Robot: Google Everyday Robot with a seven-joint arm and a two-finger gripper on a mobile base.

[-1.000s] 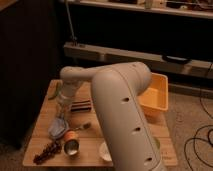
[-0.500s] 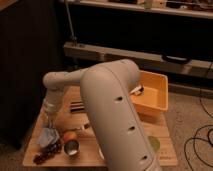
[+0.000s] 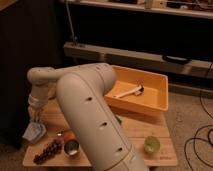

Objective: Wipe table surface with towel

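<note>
A crumpled blue-grey towel (image 3: 33, 131) hangs from my gripper above the wooden table's left edge. My gripper (image 3: 36, 118) hangs from the white arm's wrist at the far left, pointing down. It is raised above the table and is shut on the towel. My bulky white arm (image 3: 90, 115) sweeps from the bottom middle up and over to the left and hides much of the table's middle.
A yellow bin (image 3: 150, 101) holding a white brush (image 3: 128, 91) stands at the table's back right. A bunch of dark grapes (image 3: 46, 150), a metal cup (image 3: 71, 147) and an orange object (image 3: 68, 135) lie front left. A green cup (image 3: 151, 144) stands front right. Dark shelving runs behind.
My gripper has swept left across the table with the towel, from left of the middle to the left edge. The arm has swung left with it.
</note>
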